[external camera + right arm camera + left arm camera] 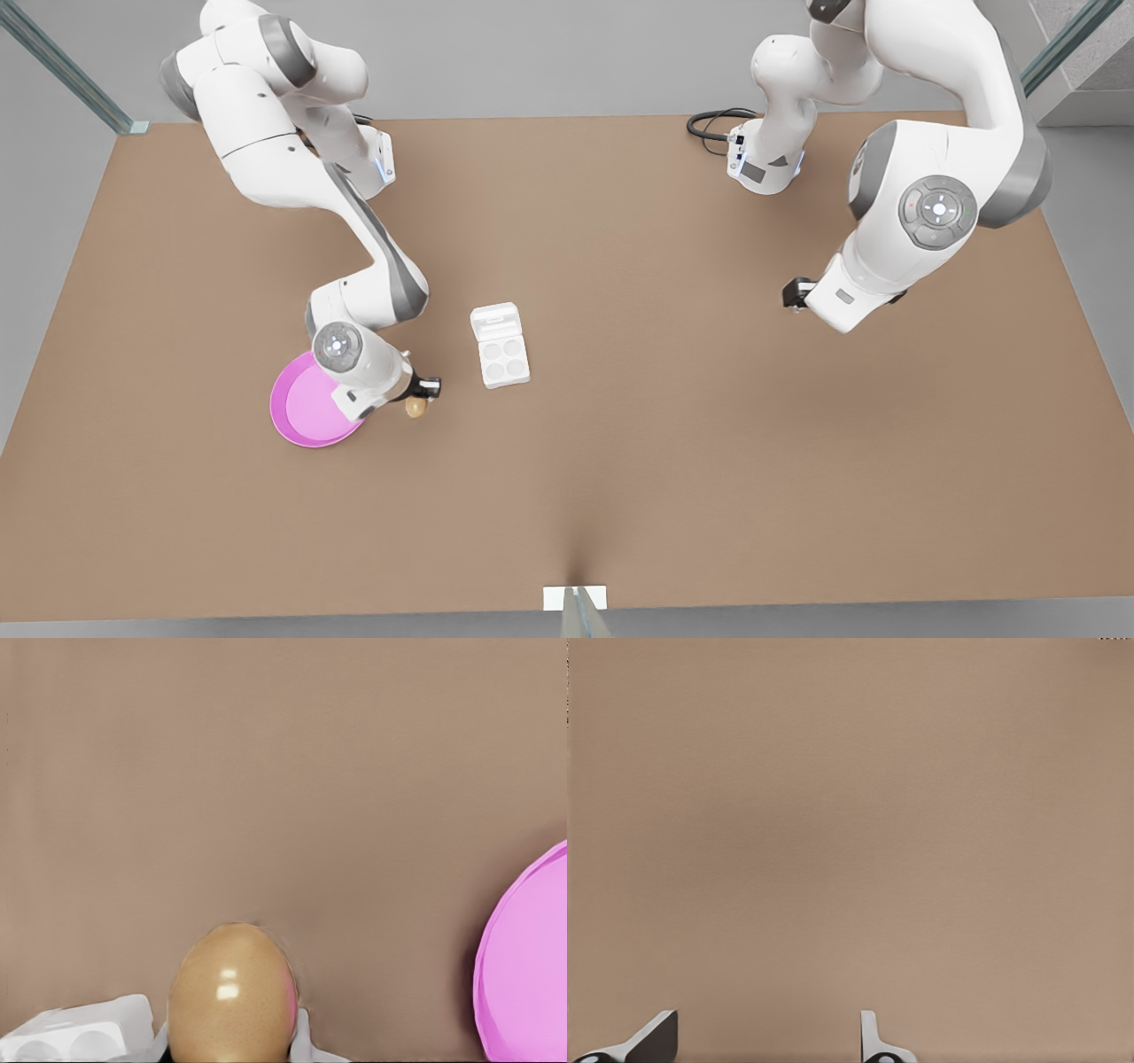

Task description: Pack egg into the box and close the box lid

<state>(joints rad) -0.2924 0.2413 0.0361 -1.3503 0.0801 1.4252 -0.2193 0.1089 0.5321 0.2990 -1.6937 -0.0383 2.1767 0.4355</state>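
Front view, left to right, showed the pink plate (301, 412); beside it the right gripper (420, 396) clasped the egg (415, 407) across its middle, short of the open box (500, 346); smooth, probably brittle, it wanted a light grip; far off, the left gripper (795, 293) waited, fingers (873, 1038) spread.

Front view: high overhead, looking down on the whole table (620, 496), arm bases at 12 o'clock. Left wrist view: close to bare tabletop, left gripper (766, 1036) fingertips at 6 o'clock. Right wrist view: very close on the egg (232, 992); box (80, 1036) at 7, pink plate (532, 966) at 4. Front and right wrist views share egg (415, 407), box (503, 359), plate (301, 416).
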